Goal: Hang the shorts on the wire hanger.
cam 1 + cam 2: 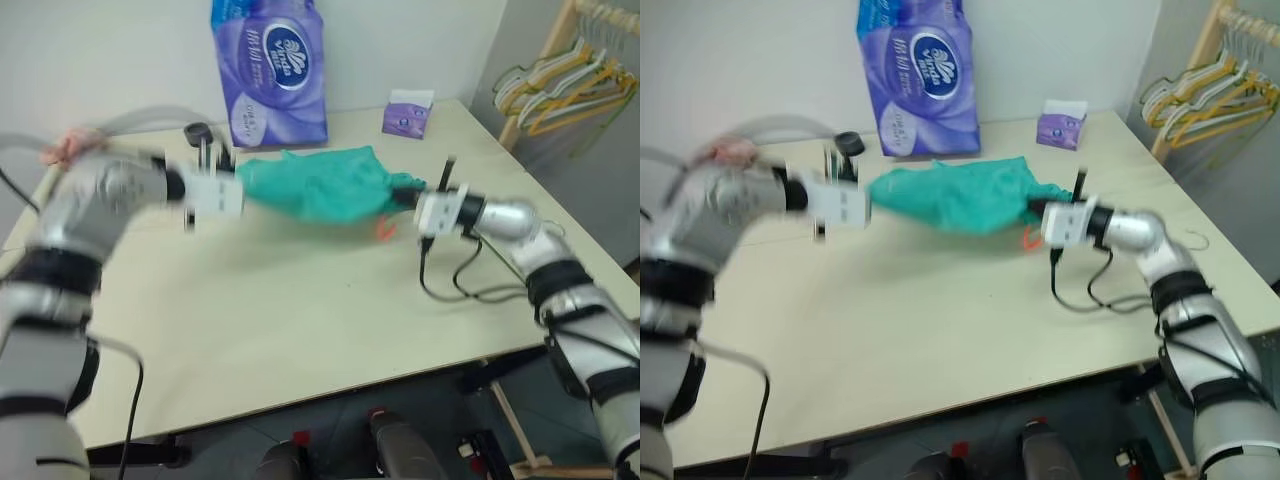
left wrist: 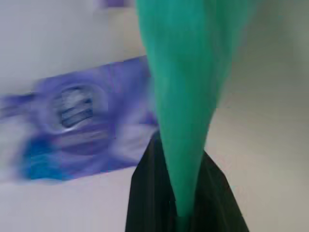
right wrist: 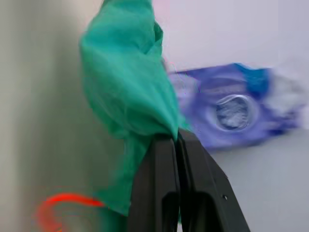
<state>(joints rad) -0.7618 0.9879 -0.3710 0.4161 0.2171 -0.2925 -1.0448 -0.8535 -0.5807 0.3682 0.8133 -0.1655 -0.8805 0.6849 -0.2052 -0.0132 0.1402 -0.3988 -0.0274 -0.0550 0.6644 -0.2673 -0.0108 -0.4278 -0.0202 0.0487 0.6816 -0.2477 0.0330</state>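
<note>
Teal-green shorts with orange drawstring; purple tissue pack

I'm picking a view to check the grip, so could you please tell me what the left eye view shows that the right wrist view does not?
Left eye view: both arms over the table, the left pincer on the shorts, the small purple box and hangers on a rack. Right wrist view: the right pincer shut on a fold of the shorts. Both: the shorts, the orange drawstring and the purple pack.

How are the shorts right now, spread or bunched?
Bunched: shorts hang stretched between the left end effector and right end effector, gathered.
</note>
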